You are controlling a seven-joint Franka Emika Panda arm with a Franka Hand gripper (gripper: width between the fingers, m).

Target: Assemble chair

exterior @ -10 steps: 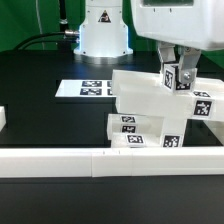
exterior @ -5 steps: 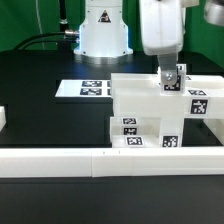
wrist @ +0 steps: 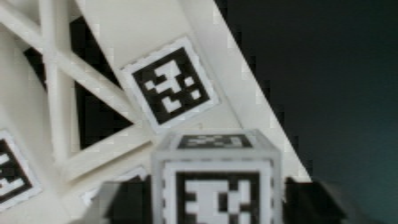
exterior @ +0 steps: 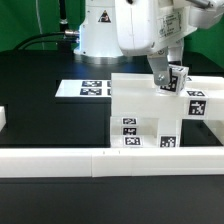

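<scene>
Jaws are closed on the short post (exterior: 176, 80), tilted at 1 o'clock above the chair (exterior: 140, 105), which stands on the surface (exterior: 40, 120) at 4 o'clock in the exterior view. Rigid, light, glossy plastic is judged slippery; flat opposing faces are to be gripped.

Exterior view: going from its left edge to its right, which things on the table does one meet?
White rail end → marker board → chair. The gripper, shut on a post, overlaps the chair and is left out.
</scene>
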